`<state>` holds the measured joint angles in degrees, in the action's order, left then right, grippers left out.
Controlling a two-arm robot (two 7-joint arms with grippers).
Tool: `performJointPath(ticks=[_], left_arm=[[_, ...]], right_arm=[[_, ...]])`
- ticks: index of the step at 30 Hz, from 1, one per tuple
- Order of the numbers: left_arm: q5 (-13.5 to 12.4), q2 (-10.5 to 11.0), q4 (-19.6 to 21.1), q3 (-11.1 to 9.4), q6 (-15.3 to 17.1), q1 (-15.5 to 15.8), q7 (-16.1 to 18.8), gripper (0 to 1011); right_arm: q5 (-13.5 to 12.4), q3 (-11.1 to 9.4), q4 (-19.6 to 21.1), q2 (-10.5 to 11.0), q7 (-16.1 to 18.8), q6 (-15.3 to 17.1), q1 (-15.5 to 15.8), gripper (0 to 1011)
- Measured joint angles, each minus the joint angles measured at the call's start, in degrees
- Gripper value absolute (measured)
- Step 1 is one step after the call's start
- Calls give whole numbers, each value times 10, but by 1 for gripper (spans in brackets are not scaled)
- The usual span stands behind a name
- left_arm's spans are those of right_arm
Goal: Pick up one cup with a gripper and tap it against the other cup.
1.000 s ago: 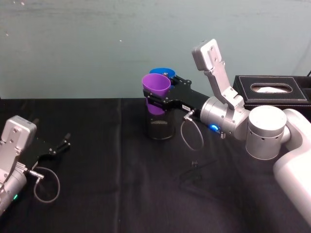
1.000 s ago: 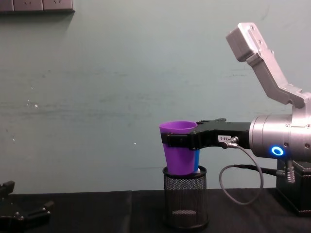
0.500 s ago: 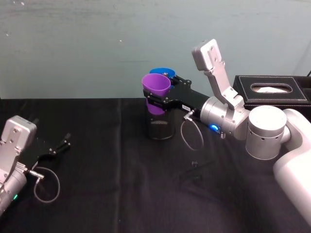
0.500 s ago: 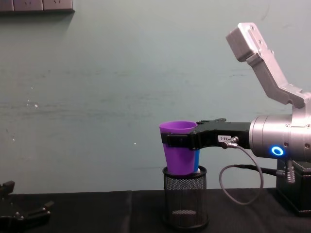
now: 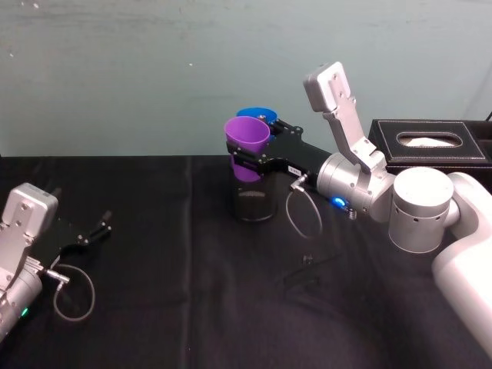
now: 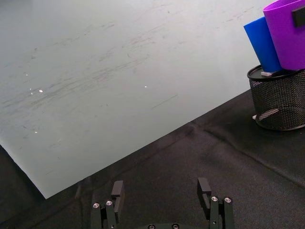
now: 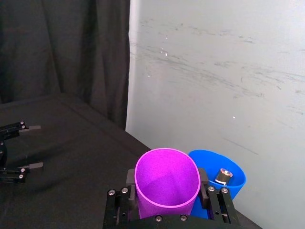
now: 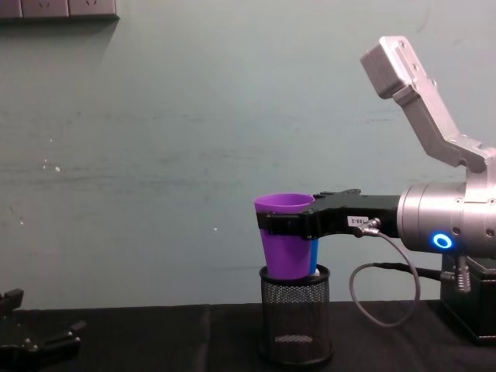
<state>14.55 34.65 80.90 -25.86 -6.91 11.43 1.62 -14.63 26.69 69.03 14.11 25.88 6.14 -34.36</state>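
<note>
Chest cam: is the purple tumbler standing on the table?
No: the right hand grips the smooth purple tapered plastic tumbler, holding it off the table at the black mesh pen holder's rim.

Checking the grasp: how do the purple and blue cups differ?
The purple cup is clamped by the right gripper; the blue cup rests ungripped on the mesh holder. The purple cup sits nearer the robot, the blue cup behind it. Both are smooth, handleless tapered tumblers.

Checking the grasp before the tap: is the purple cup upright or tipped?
Upright. In the chest view the purple cup stands with its rim level and mouth up, clamped by the right gripper.
</note>
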Motion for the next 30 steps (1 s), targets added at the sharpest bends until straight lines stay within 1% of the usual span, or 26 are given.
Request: performJointPath(ticks=[30], left_arm=[[0, 0, 0, 0, 0, 0, 0, 1000]], right_arm=[[0, 0, 0, 0, 0, 0, 0, 739]])
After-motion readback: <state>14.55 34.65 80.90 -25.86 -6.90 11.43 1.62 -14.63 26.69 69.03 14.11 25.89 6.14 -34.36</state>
